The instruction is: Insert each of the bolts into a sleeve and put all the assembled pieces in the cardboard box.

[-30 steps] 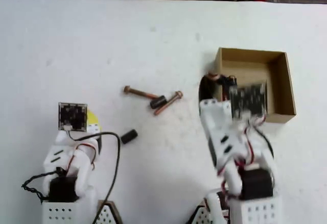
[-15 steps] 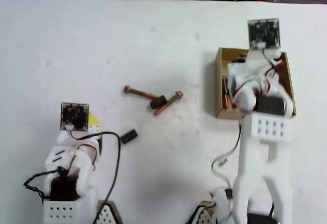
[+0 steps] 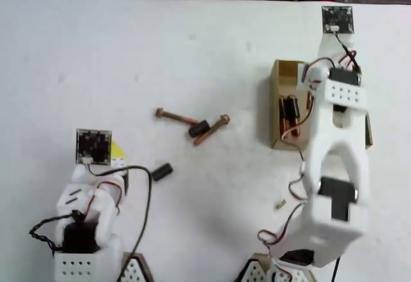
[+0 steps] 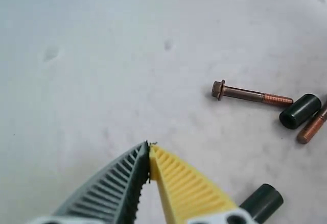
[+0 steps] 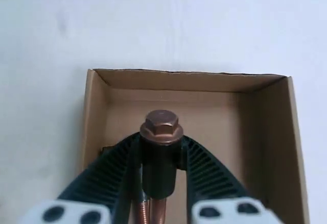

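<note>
— Between the right jaws, what is there?
— A black cylindrical sleeve (image 5: 158, 170) with a copper hex-head bolt (image 5: 161, 126) pushed through it. The right jaws are clenched on the sleeve from both sides. The bolt's long axis runs across the fingers, with its head up.
— And the open brown cardboard box (image 5: 96, 117)?
— It lies directly below that bolt. The wrist view frames the held piece inside the box walls, and the high view has the right arm stretched out over the box. I'd judge that letting go is all the next move needs, and the piece would likely drop threaded end first and tip onto its side.
— Anything in the box already?
— Two assembled pieces lie on the box floor, along the wall nearer the other arm.
— The left jaws?
— Pressed together tip to tip, gripping nothing, low over the white counter (image 4: 102, 55). A loose black sleeve (image 4: 263, 201) sits just beside them. Farther out lie a bare copper bolt (image 4: 250, 94), a second black sleeve (image 4: 299, 110) at its threaded end, and another copper bolt (image 4: 311, 129) beside that sleeve. These are well apart from the box, and the left arm is the nearer one for them
</note>
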Motion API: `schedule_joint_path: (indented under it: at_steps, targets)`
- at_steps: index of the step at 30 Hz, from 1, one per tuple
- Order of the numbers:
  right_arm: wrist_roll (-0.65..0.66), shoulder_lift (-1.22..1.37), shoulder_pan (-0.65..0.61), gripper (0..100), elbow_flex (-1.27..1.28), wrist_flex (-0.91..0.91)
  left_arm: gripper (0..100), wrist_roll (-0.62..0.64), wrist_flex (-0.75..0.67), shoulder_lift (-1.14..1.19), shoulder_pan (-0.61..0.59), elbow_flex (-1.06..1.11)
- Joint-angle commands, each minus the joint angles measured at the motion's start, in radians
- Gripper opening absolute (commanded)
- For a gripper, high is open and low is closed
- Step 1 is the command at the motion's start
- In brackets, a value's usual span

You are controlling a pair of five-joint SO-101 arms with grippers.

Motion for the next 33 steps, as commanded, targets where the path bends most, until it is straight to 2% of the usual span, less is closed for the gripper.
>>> schedule_joint_path:
  at_steps: [1, 5, 15, 18, 21, 29, 33]
  targets:
    - [0.048, 0.064, 0.007, 1.8, -0.104, 0.002, 2, -0.011, -0.005, -0.005, -0.005, -0.008]
    - [0.112, 0.157, 0.007, 1.8, -0.133, 0.001, 2, -0.011, -0.005, -0.005, -0.005, -0.006]
    - [0.12, 0.306, 0.013, 3.5, -0.206, 0.002, 2, -0.011, -0.032, -0.005, -0.004, 0.018]
    - [0.12, 0.311, 0.013, 10.5, -0.204, 0.002, 2, -0.011, -0.098, -0.005, -0.004, 0.057]
    - [0.12, 0.311, 0.013, 15.0, -0.204, 0.004, 2, -0.011, -0.103, -0.005, -0.005, 0.058]
    - [0.183, 0.275, 0.012, 15.2, -0.204, 0.005, 2, -0.011, -0.103, -0.005, -0.005, 0.058]
    - [0.183, 0.163, -0.012, 15.2, -0.204, 0.091, 2, -0.011, -0.103, -0.005, -0.005, 0.058]
